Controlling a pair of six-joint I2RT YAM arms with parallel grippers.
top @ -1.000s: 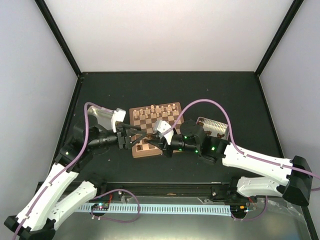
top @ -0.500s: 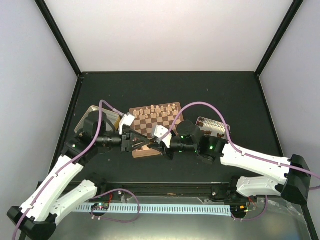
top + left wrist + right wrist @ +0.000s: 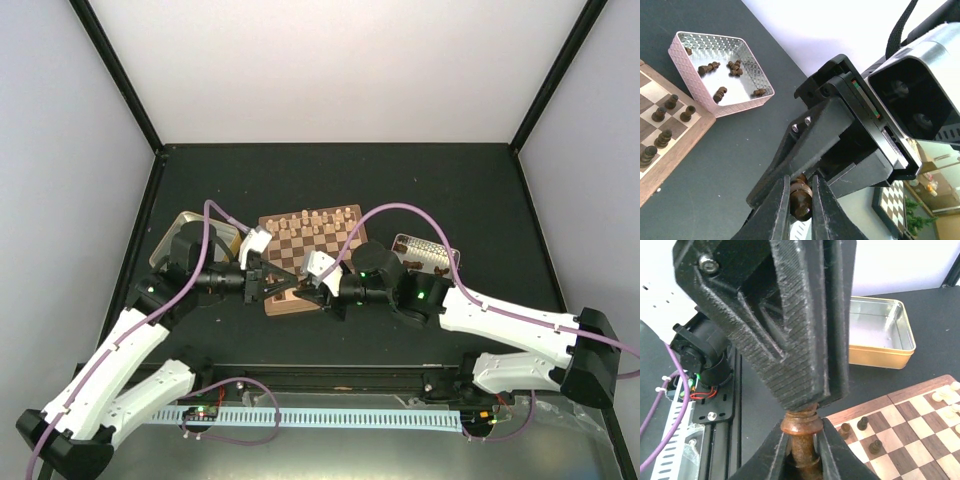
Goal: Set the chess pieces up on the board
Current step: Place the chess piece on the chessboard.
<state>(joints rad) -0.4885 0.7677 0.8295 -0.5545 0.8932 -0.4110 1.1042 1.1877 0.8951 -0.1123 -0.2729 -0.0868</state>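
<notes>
Over the near edge of the board [image 3: 300,250] my two grippers meet tip to tip. A dark chess piece [image 3: 800,202] is clamped between the left gripper [image 3: 801,182] fingers, which are shut on its head. The right gripper [image 3: 803,440] still flanks the same dark piece [image 3: 802,422] closely, its fingertips against the collar. The left fingers [image 3: 800,340] fill the upper right wrist view. Cream pieces [image 3: 315,220] line the board's far rows. Several dark pieces [image 3: 662,135] stand near the board's right edge.
A pink-rimmed tray [image 3: 690,70] right of the board holds several loose dark pieces [image 3: 732,67]. A yellow-rimmed tin [image 3: 880,352] sits left of the board, behind the left arm. Black side rails bound the dark table.
The left gripper stayed close to the right gripper, and its jaws went from wide open to shut on the dark piece. The right arm barely moved.
</notes>
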